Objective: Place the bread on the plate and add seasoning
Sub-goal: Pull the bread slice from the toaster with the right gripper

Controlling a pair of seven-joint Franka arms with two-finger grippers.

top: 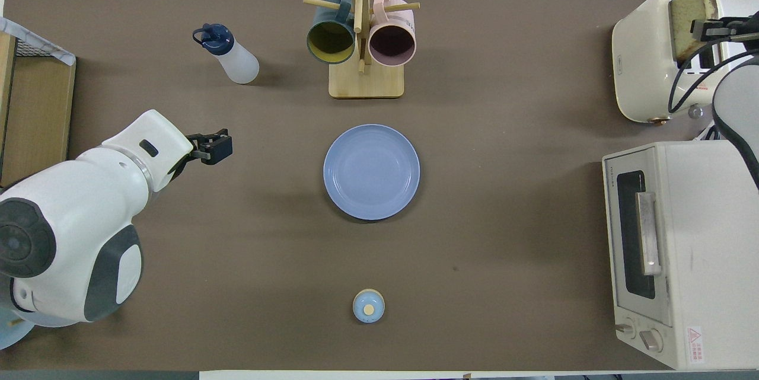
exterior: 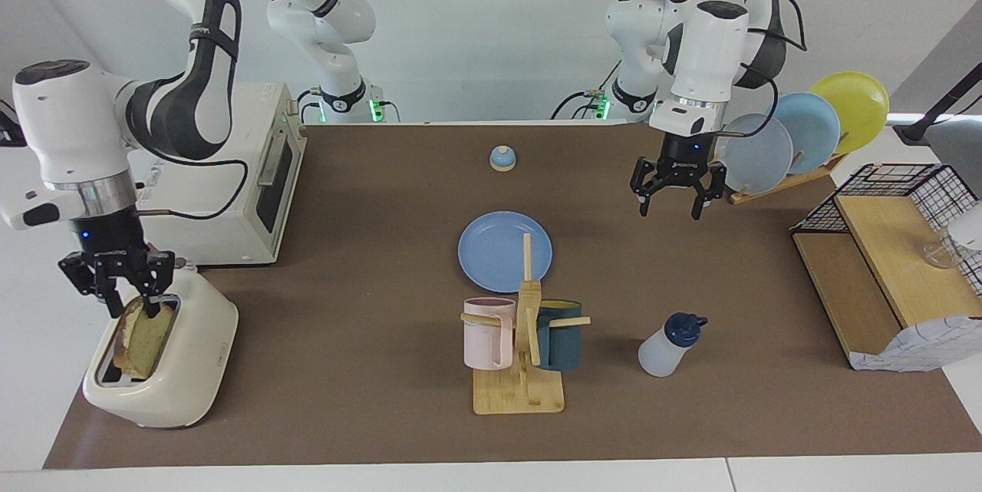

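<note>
The bread [exterior: 146, 338] stands upright in a slot of the cream toaster [exterior: 196, 358], at the right arm's end of the table. My right gripper [exterior: 132, 306] is down over the toaster, and its fingers are closing around the slice's top edge. From overhead the bread [top: 686, 27] shows with the right gripper [top: 708, 29] against it. The blue plate [exterior: 495, 250] lies bare in the table's middle. The seasoning bottle [exterior: 666, 346] stands farther from the robots, toward the left arm's end. My left gripper [exterior: 669, 209] hangs open over bare table between the plate and the plate rack.
A wooden mug tree [exterior: 520, 369] with a pink and a teal mug stands just past the plate. A small blue bell [exterior: 502, 159] sits near the robots. A toaster oven [exterior: 230, 193], an upright plate rack [exterior: 798, 143] and a wire-and-wood shelf [exterior: 890, 262] line the table's ends.
</note>
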